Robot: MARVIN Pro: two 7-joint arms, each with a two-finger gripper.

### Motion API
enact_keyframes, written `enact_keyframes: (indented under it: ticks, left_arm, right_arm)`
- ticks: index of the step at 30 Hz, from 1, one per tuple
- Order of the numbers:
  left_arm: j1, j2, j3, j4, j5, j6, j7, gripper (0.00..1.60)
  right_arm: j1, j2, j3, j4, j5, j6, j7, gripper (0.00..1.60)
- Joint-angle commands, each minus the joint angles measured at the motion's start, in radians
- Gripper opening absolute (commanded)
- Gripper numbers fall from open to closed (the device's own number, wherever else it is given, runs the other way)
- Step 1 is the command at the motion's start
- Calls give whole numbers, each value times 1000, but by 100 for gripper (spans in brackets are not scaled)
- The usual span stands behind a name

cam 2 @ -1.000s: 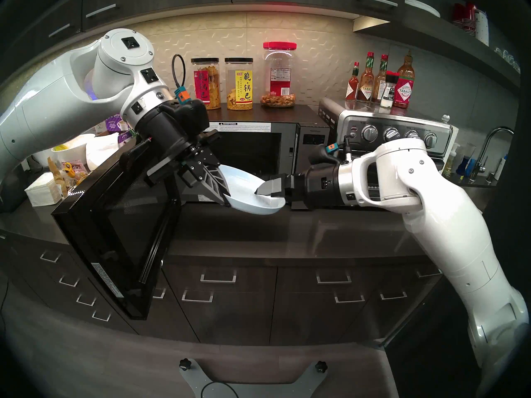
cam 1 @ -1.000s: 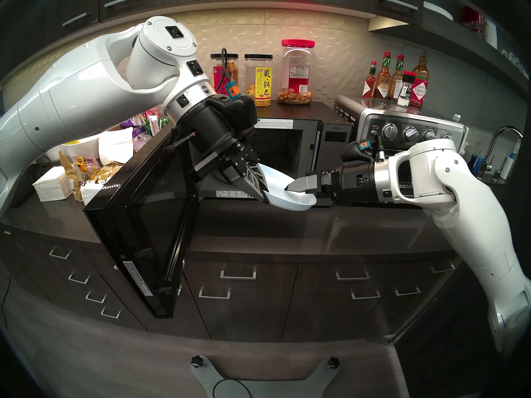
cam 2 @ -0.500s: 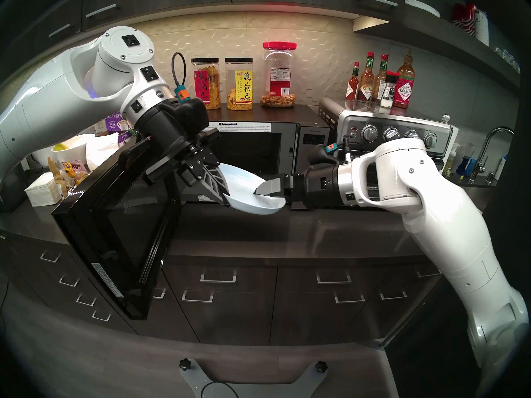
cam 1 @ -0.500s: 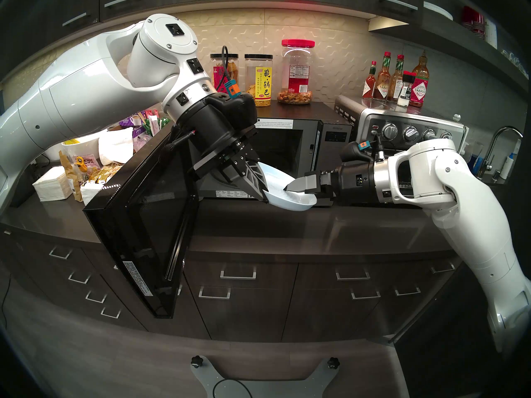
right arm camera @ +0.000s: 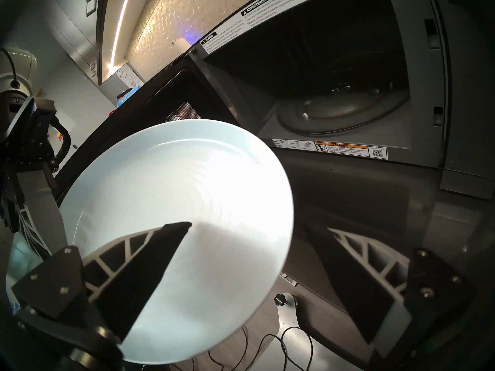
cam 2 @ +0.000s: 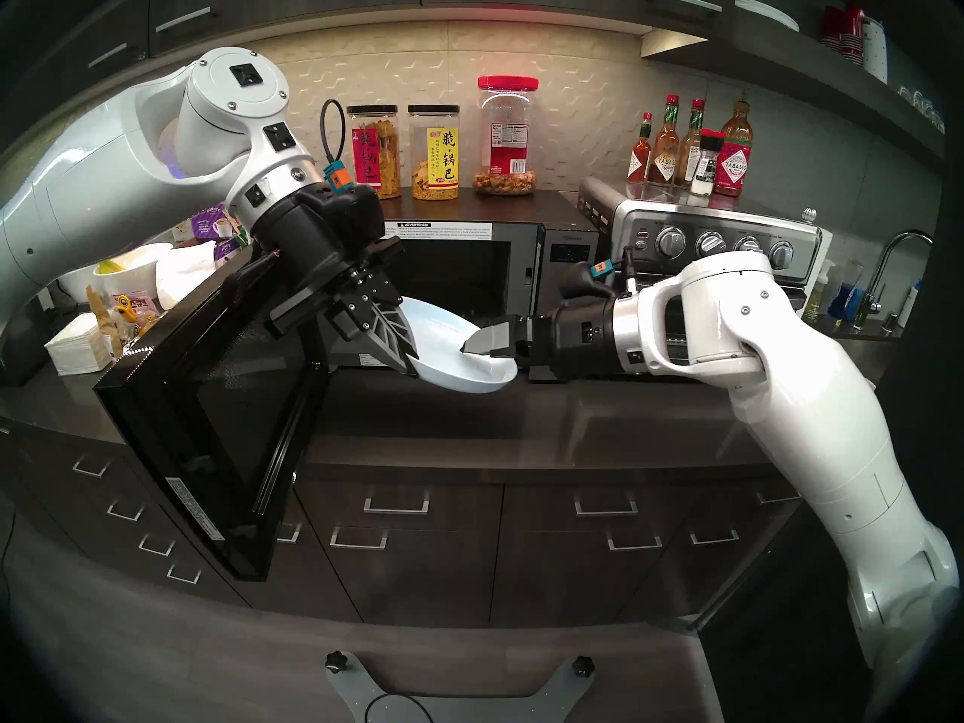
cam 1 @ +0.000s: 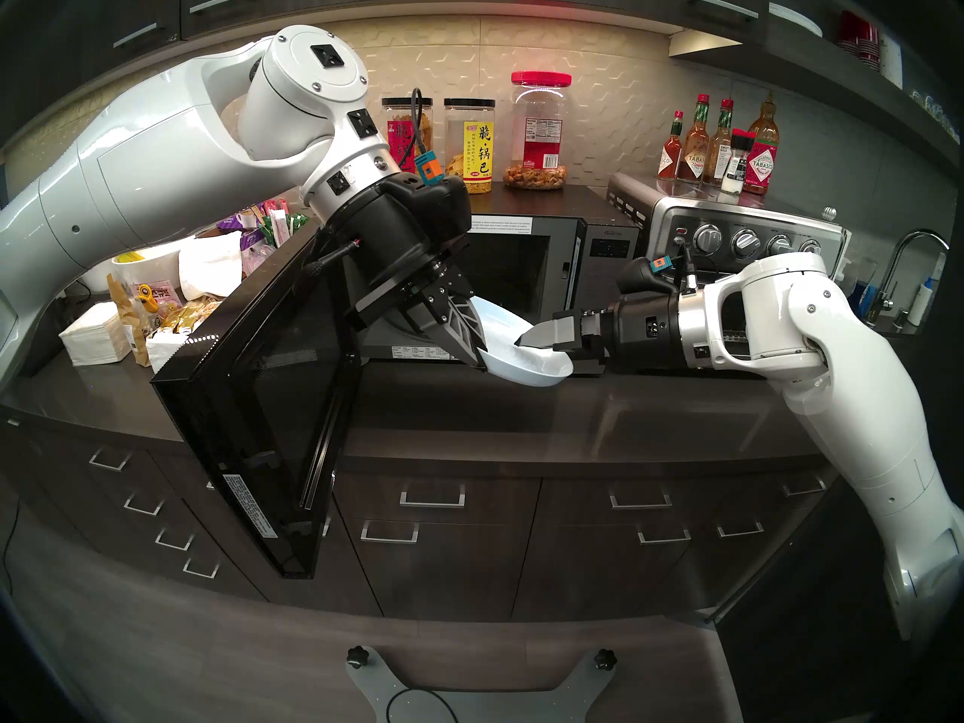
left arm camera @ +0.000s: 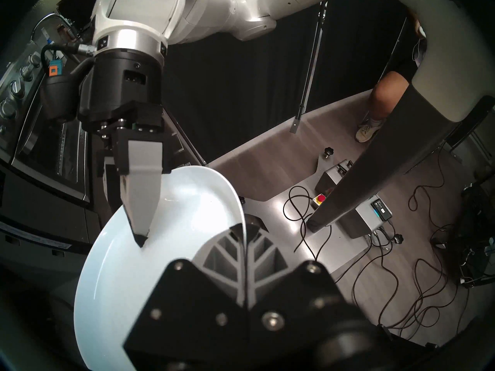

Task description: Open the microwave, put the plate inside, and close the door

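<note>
L gripper (cam 1: 477, 359) clamps plate (cam 1: 527, 364) rim; R gripper (cam 1: 542, 349) wide open astride opposite rim.

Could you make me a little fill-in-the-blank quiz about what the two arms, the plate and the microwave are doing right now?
1. The microwave door stands ____.
2. The plate is pinched at its rim by the ____ tool.
3. The right tool is open, one finger above the plate and the other ____ it.
4. The turntable inside the microwave is ____.

Missing words: open; left; below; empty
</note>
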Motion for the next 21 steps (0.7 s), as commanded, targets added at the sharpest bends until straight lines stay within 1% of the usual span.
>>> enact_keyframes:
  ticks: [1, 4, 5, 6, 7, 9, 13, 17, 21]
  left_arm:
    - [-19, 2, -13, -5, -4, 6, -6, 0]
    - [-20, 3, -13, -6, -4, 6, -5, 0]
    - [-20, 4, -14, -6, -4, 6, -5, 0]
    - [-21, 4, -13, -7, -4, 6, -5, 0]
    - [-21, 4, -13, -7, -4, 6, -5, 0]
    - [-21, 5, -13, -7, -4, 6, -4, 0]
    - [-22, 6, -13, -8, -4, 5, -3, 0]
    - [-23, 6, -12, -9, -2, 5, -3, 0]
    - [-24, 7, -11, -11, 1, 4, -2, 0]
  right_arm:
    - [12, 0, 9, -2, 3, 1, 2, 156]
    - [11, 0, 9, -2, 3, 0, 1, 145]
    - [10, 0, 9, -2, 3, -1, 1, 138]
    - [10, 0, 9, -2, 3, -1, 1, 125]
    - [10, 0, 9, -2, 3, -1, 1, 125]
    - [9, 0, 9, -3, 3, -2, 1, 119]
    - [7, -1, 10, -4, 5, -6, -2, 117]
    - [6, -2, 10, -4, 7, -7, -3, 119]
    - [4, -2, 11, -3, 10, -9, -4, 115]
